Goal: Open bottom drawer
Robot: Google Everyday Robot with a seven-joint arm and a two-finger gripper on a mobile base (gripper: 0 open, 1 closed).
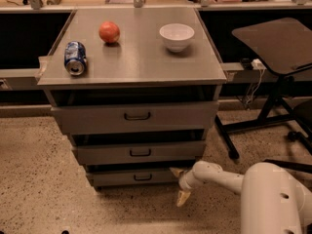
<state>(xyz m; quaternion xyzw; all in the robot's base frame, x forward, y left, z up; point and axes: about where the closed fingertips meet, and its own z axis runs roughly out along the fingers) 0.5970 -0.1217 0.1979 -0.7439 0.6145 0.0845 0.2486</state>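
Note:
The bottom drawer (pixel 122 178) is the narrowest grey front of the three, low in the cabinet, with a small dark loop handle (pixel 143 177) at its centre. It stands slightly out, like the two drawers above it. My gripper (pixel 179 184) is near the floor at the drawer's right end, to the right of the handle. It is open, with one tan fingertip (pixel 175 171) by the drawer's right corner and the other lower down. It holds nothing.
On the cabinet top (pixel 141 57) lie a soda can (pixel 75 58), a red apple (pixel 109 32) and a white bowl (pixel 176 36). An office chair (pixel 275 48) with a dark base stands to the right. The floor is speckled.

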